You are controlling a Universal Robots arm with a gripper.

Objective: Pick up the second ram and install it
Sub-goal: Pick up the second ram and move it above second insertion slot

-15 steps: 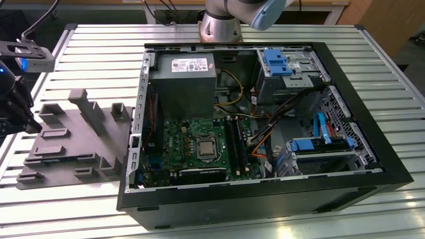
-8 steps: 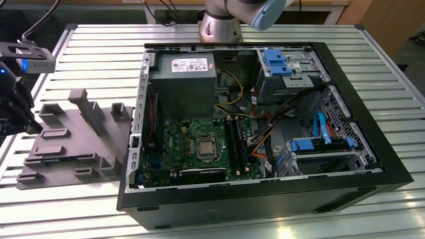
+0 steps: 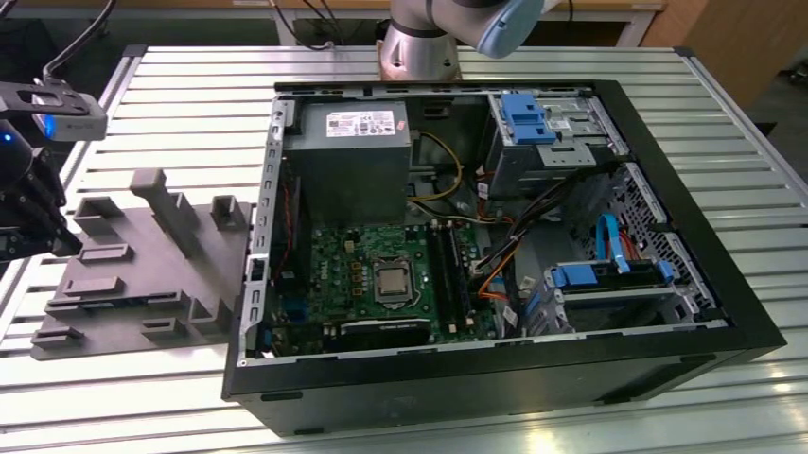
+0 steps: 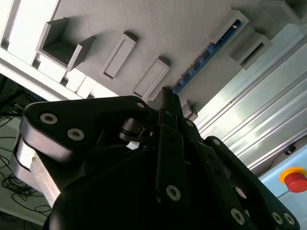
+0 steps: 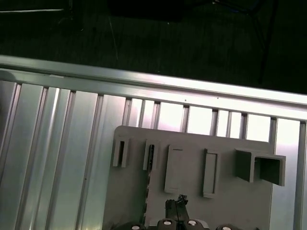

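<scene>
Hanging at 9 o'clock in the exterior view, the black multi-link robot gripper (image 3: 51, 244) sits over the outer edge of the gray moulded plastic fixture with upright posts (image 3: 151, 284); in both wrist views its tips are drawn together, with nothing seen between them. The second ram (image 4: 204, 60), a thin, narrow, dark bluish-green circuit-board stick, stands on edge in one of the fixture's raised slots, unheld. In the second wrist view the gripper's tip lies just beside one end of it; contact cannot be told. That view also shows a red round push-button on a yellow base (image 4: 293, 179), past the table's slats. The fixture rests on the ribbed silver aluminium table (image 3: 189, 104), just beside the open black desktop computer case (image 3: 505, 397), which lies on its side at the centre of the exterior view. At 12 o'clock behind the case rises the silver cylindrical base of the robot arm (image 3: 423, 43). Inside the case, the gray metal power supply box (image 3: 354, 165) sits at 11 o'clock, and the green motherboard (image 3: 341, 274) lies at 6 o'clock from it. The long black plastic memory slots (image 3: 451, 274) run along the motherboard's 3 o'clock side. Blue plastic drive caddies sit at 1 o'clock (image 3: 528, 118) and 4 o'clock (image 3: 593, 276) within the case.
</scene>
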